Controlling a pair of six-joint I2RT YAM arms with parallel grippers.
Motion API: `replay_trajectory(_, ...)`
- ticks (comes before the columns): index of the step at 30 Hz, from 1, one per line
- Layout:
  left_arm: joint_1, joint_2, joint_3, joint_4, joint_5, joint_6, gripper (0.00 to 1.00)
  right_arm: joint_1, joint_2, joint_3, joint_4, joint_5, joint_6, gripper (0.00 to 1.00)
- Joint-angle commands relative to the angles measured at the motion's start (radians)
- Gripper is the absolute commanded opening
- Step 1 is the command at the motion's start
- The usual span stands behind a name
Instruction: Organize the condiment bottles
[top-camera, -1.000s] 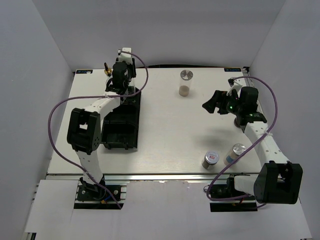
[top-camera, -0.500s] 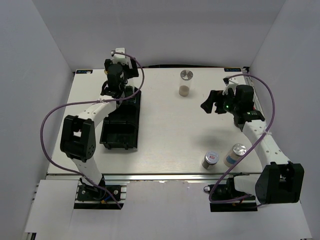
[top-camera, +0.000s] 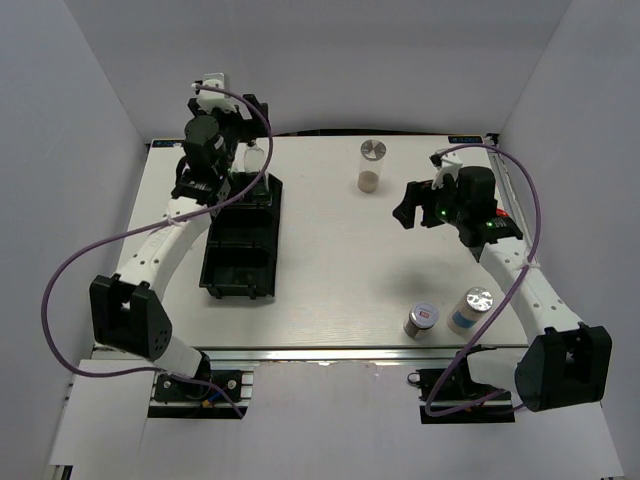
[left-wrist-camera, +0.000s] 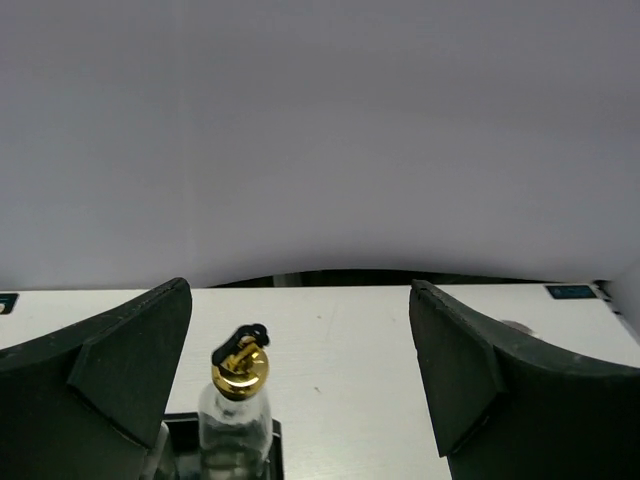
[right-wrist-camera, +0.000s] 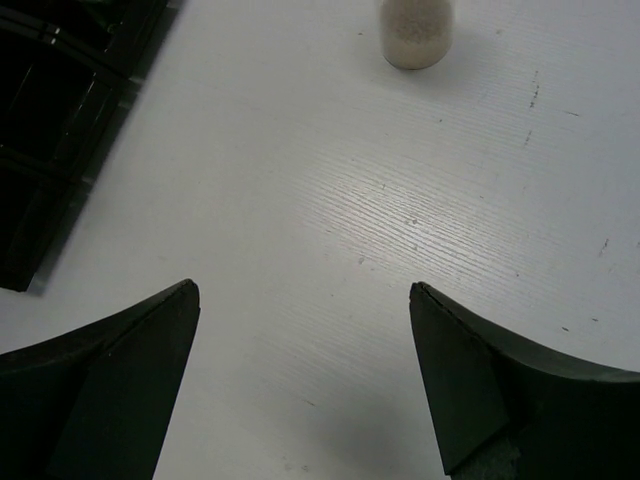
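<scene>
A clear glass bottle with a gold pourer top (left-wrist-camera: 238, 412) (top-camera: 254, 156) stands upright in the far end of the black tray (top-camera: 243, 262), free of any grip. My left gripper (top-camera: 240, 113) (left-wrist-camera: 300, 370) hovers above and behind it, open, with the bottle low between its fingers (left-wrist-camera: 120, 350). My right gripper (top-camera: 410, 203) (right-wrist-camera: 300, 380) hangs open over bare table. A beige shaker (top-camera: 371, 167) (right-wrist-camera: 417, 35) stands at the far centre, ahead of the right gripper. A red-label shaker (top-camera: 421, 320) and a blue-white shaker (top-camera: 469, 310) stand side by side near the front right.
The tray's corner (right-wrist-camera: 60, 150) shows at the left of the right wrist view. White walls enclose the table on three sides. Purple cables loop off both arms. The right arm's lower link passes close above the blue-white shaker.
My left gripper has opened, let go of the glass bottle in the tray, and risen back and to the left. The right gripper has drifted slightly left.
</scene>
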Motion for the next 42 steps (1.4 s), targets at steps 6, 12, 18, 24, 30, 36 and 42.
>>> replay_trajectory(6,-0.020,-0.198,-0.129,0.022,0.218,-0.212,0.98,0.044,0.025,0.052,-0.009,0.092,0.020,0.89)
replay_trajectory(12,-0.103,-0.173,-0.167,-0.014,0.234,-0.185,0.98,0.047,0.005,0.052,-0.053,0.115,0.105,0.89)
replay_trajectory(18,-0.162,-0.081,-0.114,-0.068,0.282,-0.135,0.98,0.047,-0.058,-0.013,-0.101,0.229,0.140,0.89)
replay_trajectory(24,-0.188,0.018,-0.086,-0.062,0.347,-0.113,0.98,0.047,-0.124,-0.048,-0.127,0.256,0.155,0.89)
replay_trajectory(30,-0.225,0.120,-0.019,-0.068,0.405,-0.087,0.98,0.047,-0.122,-0.074,-0.119,0.243,0.169,0.89)
replay_trajectory(36,-0.254,0.267,0.078,-0.100,0.486,-0.064,0.98,0.048,-0.125,-0.108,-0.116,0.255,0.175,0.89)
replay_trajectory(42,-0.313,0.350,0.162,-0.144,0.453,-0.019,0.98,0.048,-0.190,-0.163,-0.112,0.344,0.186,0.89)
